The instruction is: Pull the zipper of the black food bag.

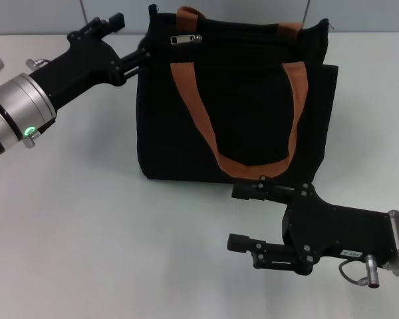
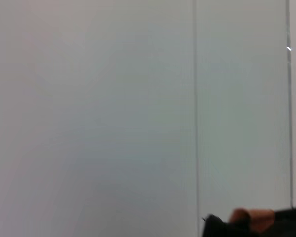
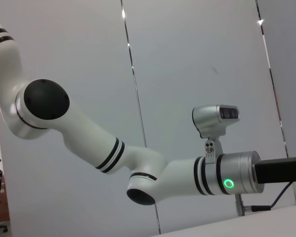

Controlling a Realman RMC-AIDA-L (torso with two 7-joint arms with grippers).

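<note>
left gripper (image 1: 143, 56) at black food bag's (image 1: 236, 106) top corner, fingers open | zipper (image 1: 185, 39) just beyond its fingers | right gripper (image 1: 243, 216) spread wide, holding nothing, before bag on table (image 1: 86, 219)

Left gripper (image 1: 145, 54) extended far forward; right gripper (image 1: 243, 216) near, fingers spread.

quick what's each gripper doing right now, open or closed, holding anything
Left gripper: at the black food bag's top left corner; open.
Right gripper: open, empty, in front of the bag.
</note>
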